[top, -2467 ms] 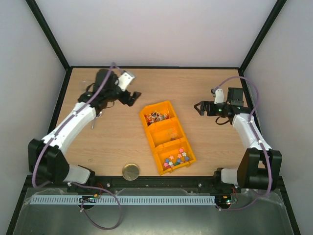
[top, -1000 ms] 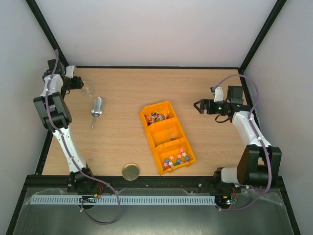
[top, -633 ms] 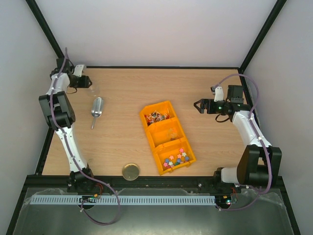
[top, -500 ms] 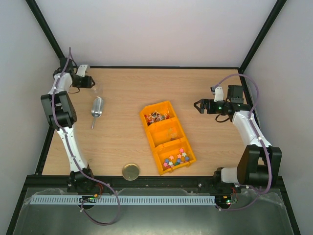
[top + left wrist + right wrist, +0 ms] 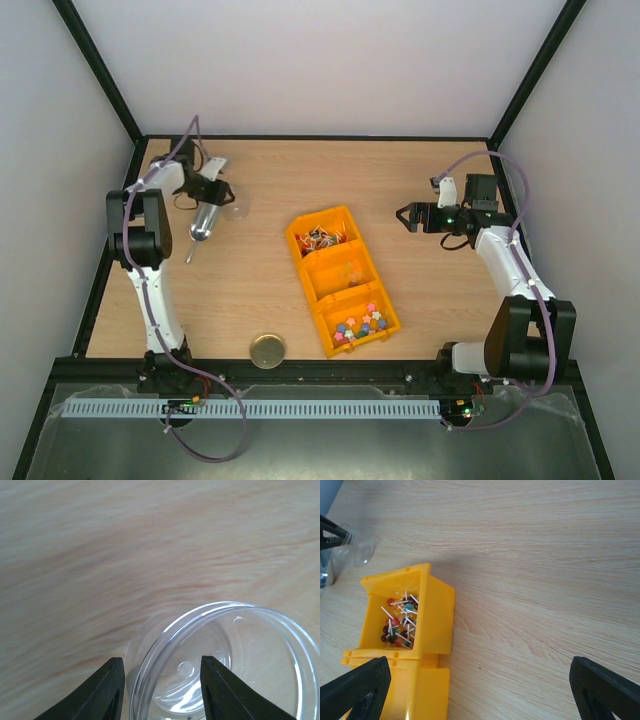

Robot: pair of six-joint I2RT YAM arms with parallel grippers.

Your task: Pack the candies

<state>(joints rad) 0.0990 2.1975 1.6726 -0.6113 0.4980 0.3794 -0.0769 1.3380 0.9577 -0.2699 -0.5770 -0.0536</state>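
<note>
Candies (image 5: 360,325) sit in the end compartments of the orange bin (image 5: 301,265); well left of it, my left gripper (image 5: 161,660), jaws apart astride the rim of the clear jar (image 5: 240,645), has already moved it closer to the bin.

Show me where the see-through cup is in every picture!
Top external: the cup is upper left, beside the scoop.
Left wrist: the cup fills the bottom right.
Right wrist: the cup is in the top-left corner.
Shared landmark: the left hand at its rim.
</note>
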